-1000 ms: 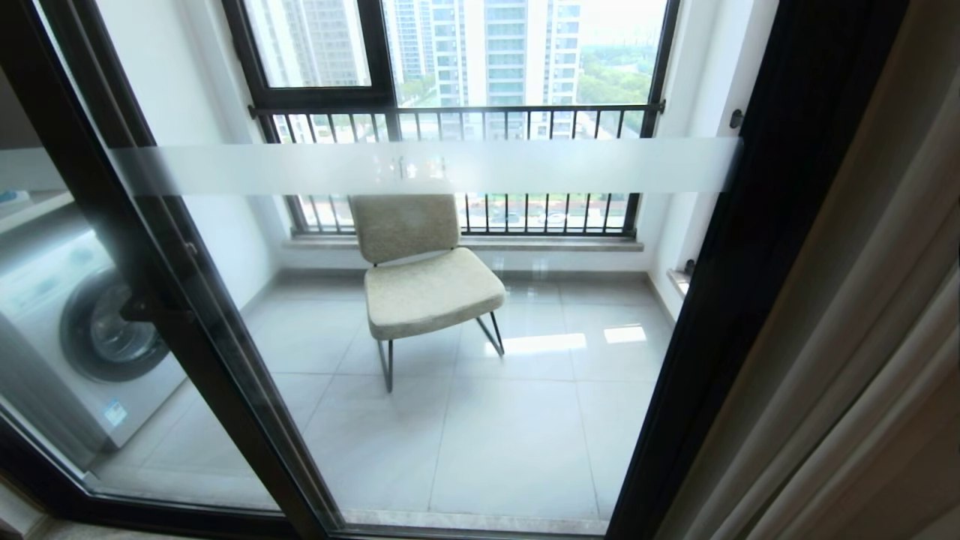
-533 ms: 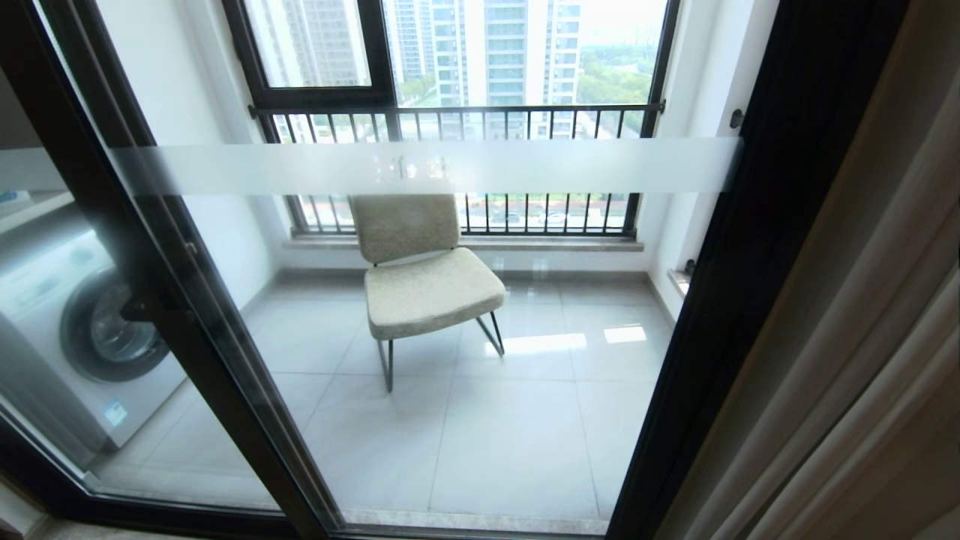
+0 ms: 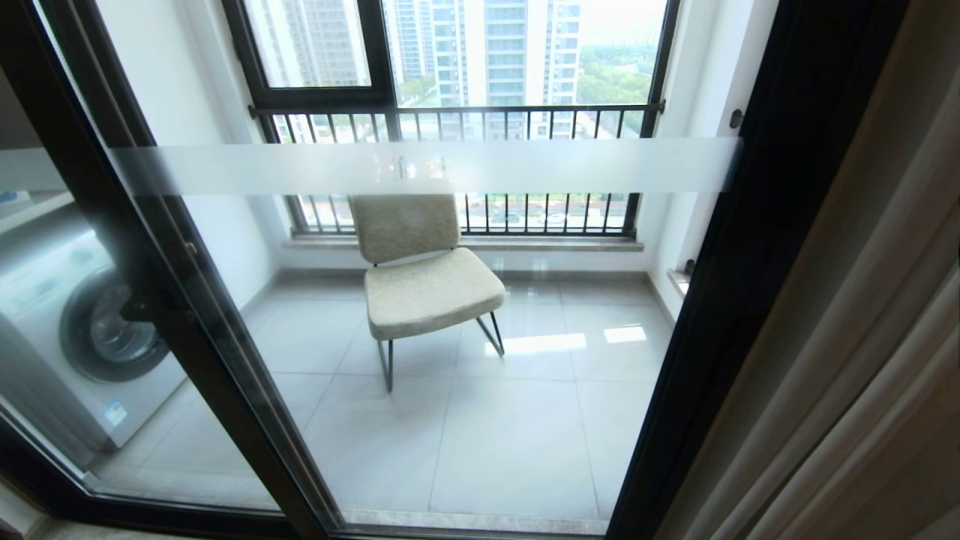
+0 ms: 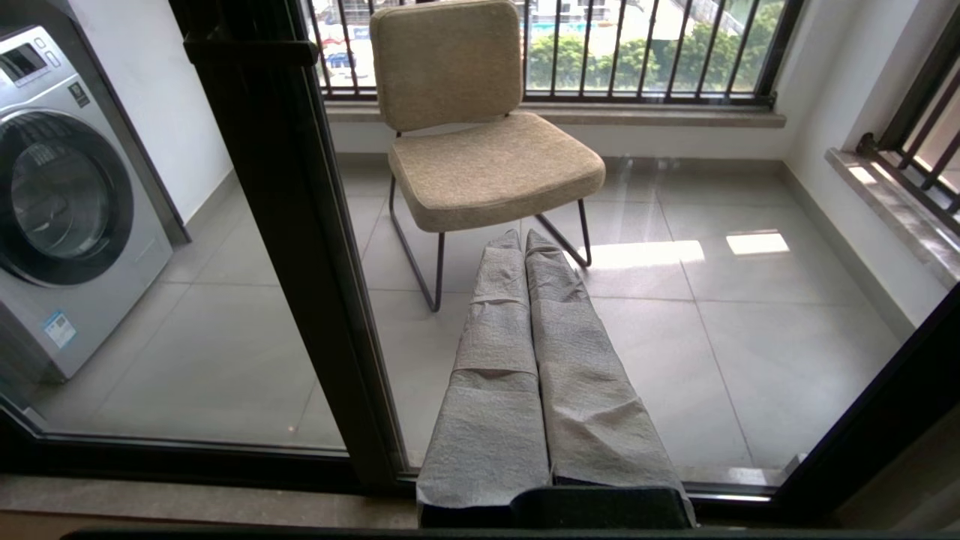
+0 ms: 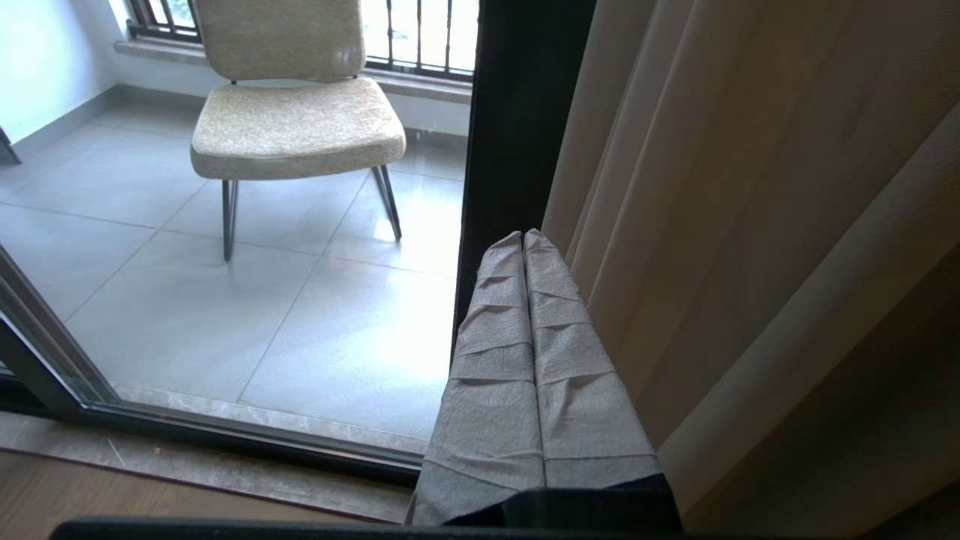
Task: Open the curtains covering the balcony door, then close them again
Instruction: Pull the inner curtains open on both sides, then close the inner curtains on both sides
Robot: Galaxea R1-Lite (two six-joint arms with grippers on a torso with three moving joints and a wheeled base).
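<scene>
We have the left gripper (image 4: pixel 525 238) with its two grey-wrapped fingers (image 4: pixel 495 352) pressed flat together, no gap between them and nothing pinched. The right gripper (image 5: pixel 523 238) is the same story: fingers (image 5: pixel 570 360) closed tip to tip, empty.

Beside the right fingers hang the curtains (image 5: pixel 750 225), the beige drape gathered in long folds. The cloth runs close along the outer finger, though we cannot tell whether it actually brushes the wrapping. Just ahead of those fingertips stands the thick black frame of the balcony door (image 5: pixel 525 112).

The left fingers point at the glass of that door, with another dark upright of its frame off to one side. Past the tips sits a beige upholstered chair (image 4: pixel 480 127) on thin metal legs, and farther to the side a silver washing machine (image 4: pixel 67 202).

From the head view neither arm shows. We see the door glass bare, its frosted band (image 3: pixel 420 166) running straight across (small lettering in the middle), and the curtains bunched at the right edge. Beyond lie the pale tiled balcony floor (image 3: pixel 510 435) with sun patches, white walls, and a black-framed window with a barred railing (image 3: pixel 457 112), towers outside.
</scene>
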